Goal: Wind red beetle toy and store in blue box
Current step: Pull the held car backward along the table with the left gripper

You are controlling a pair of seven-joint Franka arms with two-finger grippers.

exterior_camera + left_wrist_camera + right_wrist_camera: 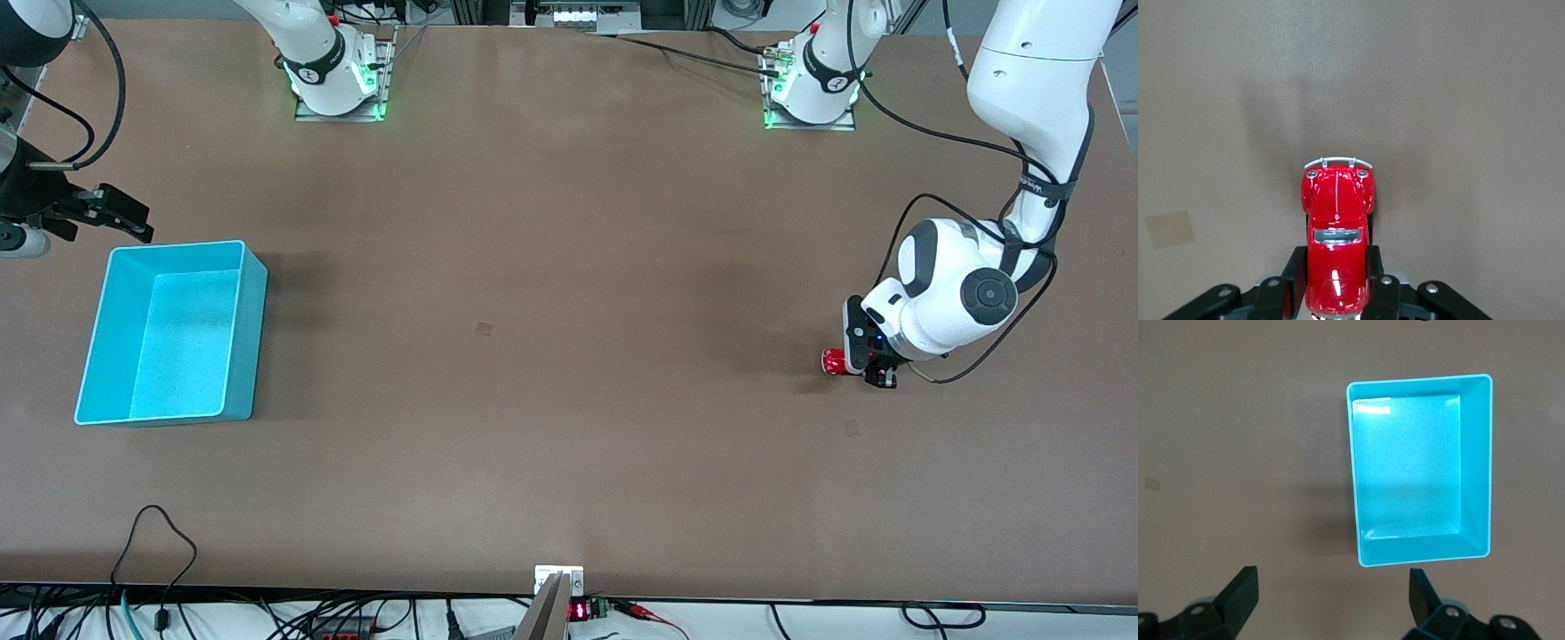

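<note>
The red beetle toy (833, 362) is at the left arm's end of the table, low at the table surface. My left gripper (858, 366) is shut on it. In the left wrist view the toy (1337, 207) sticks out forward from between the two black fingers (1373, 263), which press on its sides. The blue box (253, 293) stands open at the right arm's end of the table, with nothing in it. My right gripper (124, 218) hangs open and empty over the table beside the box's far rim. The right wrist view shows the box (1475, 467) past the spread gripper (1331, 577).
A small tan patch (484, 329) marks the table's middle. The two arm bases (338, 80) stand along the table's far edge. Cables and a small device (558, 582) lie at the edge nearest the front camera.
</note>
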